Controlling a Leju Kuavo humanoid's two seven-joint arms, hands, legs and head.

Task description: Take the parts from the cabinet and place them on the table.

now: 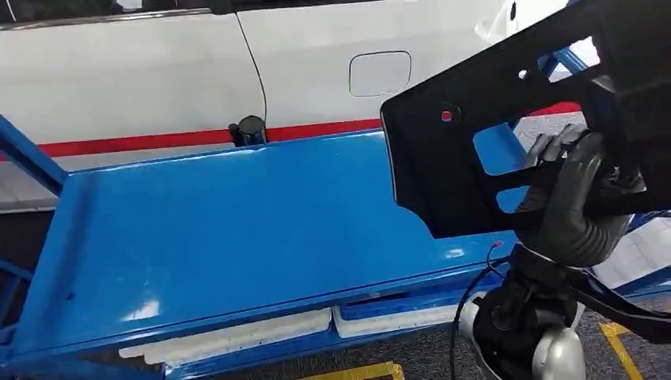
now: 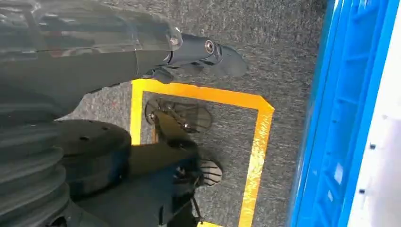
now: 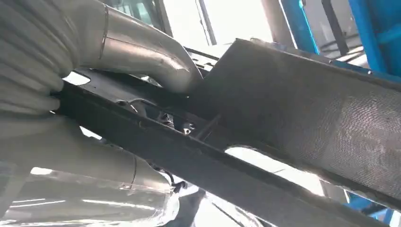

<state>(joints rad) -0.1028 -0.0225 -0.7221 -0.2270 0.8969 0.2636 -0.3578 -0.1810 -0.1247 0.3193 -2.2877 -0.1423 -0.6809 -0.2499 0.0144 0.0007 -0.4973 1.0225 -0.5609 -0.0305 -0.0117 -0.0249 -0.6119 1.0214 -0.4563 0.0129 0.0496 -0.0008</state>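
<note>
Above the blue table [image 1: 237, 229], the right hand [image 1: 574, 198] grips a black part [image 1: 443, 174] bearing no readable writing.

Left hand [image 2: 189, 56] hangs over grey carpet [image 2: 283, 56], fingers apart, holding nothing. Yellow floor tape [image 2: 257, 156] outlines a box on the carpet. Blue frame [image 2: 345, 118] runs alongside.

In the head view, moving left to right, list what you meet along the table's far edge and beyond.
Blue table corner → small black cylinder by the far edge → fuel flap on the white car → black part → right hand gripping it.
</note>
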